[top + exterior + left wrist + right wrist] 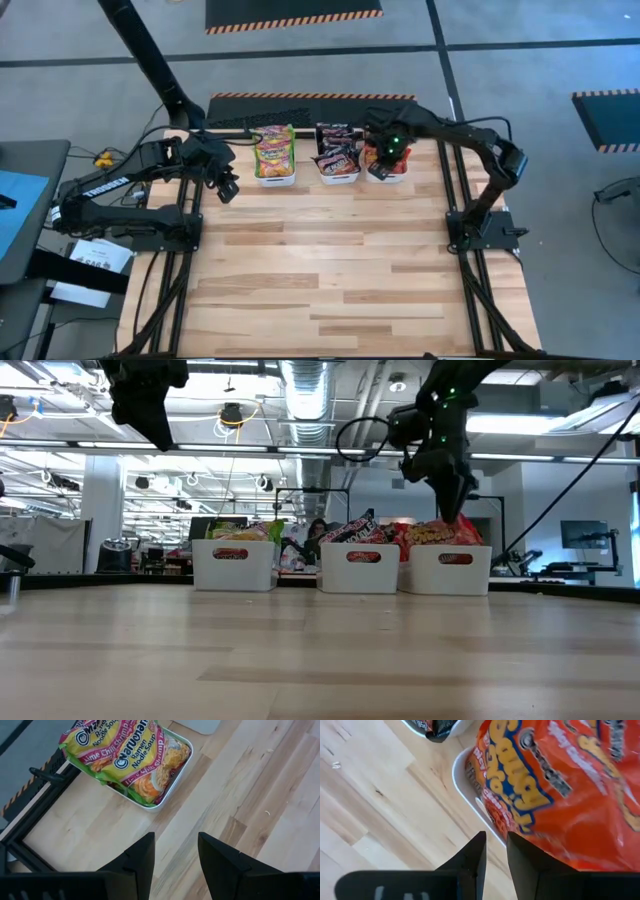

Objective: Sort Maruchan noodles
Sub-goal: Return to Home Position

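Three white tubs stand in a row at the table's far edge. The left tub (pixel 274 178) holds green-edged Maruchan packets (pixel 131 757). Black packets (pixel 337 155) fill the middle tub (pixel 360 567), and red-orange packets (pixel 570 785) fill the right tub (pixel 450 568). My left gripper (pixel 228 186) hovers open above the bare table, just left of the green tub (pixel 165 795). My right gripper (pixel 460 512) points down over the right tub's near rim (pixel 470 795). Its fingers stand a narrow gap apart, right beside the top red-orange packet. My right gripper holds nothing between its fingers. One finger (pixel 525 862) lies right against the edge of the top red-orange packet (pixel 515 815) in the wrist view, and whether it touches the packet I cannot tell.
The wooden tabletop (pixel 330 270) in front of the tubs carries no other objects. Black frame rails (pixel 30 820) run along the table's far and side edges. Both arm bases stand at the table's left and right sides.
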Action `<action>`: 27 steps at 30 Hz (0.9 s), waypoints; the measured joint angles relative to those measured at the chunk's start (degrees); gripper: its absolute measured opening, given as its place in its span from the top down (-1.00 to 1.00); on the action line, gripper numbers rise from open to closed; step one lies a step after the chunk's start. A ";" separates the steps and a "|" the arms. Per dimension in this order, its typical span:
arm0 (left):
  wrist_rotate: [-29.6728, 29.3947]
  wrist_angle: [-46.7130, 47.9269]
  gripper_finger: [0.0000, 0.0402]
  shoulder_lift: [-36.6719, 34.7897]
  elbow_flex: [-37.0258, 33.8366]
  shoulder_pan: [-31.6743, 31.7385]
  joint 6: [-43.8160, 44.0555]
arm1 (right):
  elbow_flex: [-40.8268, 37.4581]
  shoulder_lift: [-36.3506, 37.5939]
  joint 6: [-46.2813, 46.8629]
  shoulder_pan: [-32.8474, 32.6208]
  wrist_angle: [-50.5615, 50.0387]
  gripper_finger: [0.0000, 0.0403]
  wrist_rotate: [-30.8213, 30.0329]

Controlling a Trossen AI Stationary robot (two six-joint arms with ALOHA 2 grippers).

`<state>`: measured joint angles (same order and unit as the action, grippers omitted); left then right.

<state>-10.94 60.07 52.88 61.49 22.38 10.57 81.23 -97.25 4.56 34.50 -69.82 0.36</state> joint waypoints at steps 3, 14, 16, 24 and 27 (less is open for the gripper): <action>0.00 -0.54 0.33 -0.12 0.00 -0.01 0.23 | 0.00 1.89 0.66 0.02 -0.78 0.49 0.00; 4.91 -20.28 0.33 -15.56 -17.57 -3.17 6.77 | 0.04 10.67 7.06 -5.22 11.76 0.49 0.16; 5.21 -23.96 0.33 -19.25 -20.61 -3.91 8.44 | 0.09 11.80 7.18 -6.82 14.08 0.49 0.17; 5.12 -34.31 0.33 -34.52 -28.96 -5.53 7.54 | 0.09 13.98 11.58 -10.78 16.44 0.49 -0.05; 3.88 -39.15 0.33 -40.28 -33.01 -5.61 6.64 | 0.09 14.20 14.11 -11.57 17.36 0.49 -0.26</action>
<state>-7.06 20.92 12.60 28.48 16.78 17.21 81.32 -83.05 18.66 22.93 -52.47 0.10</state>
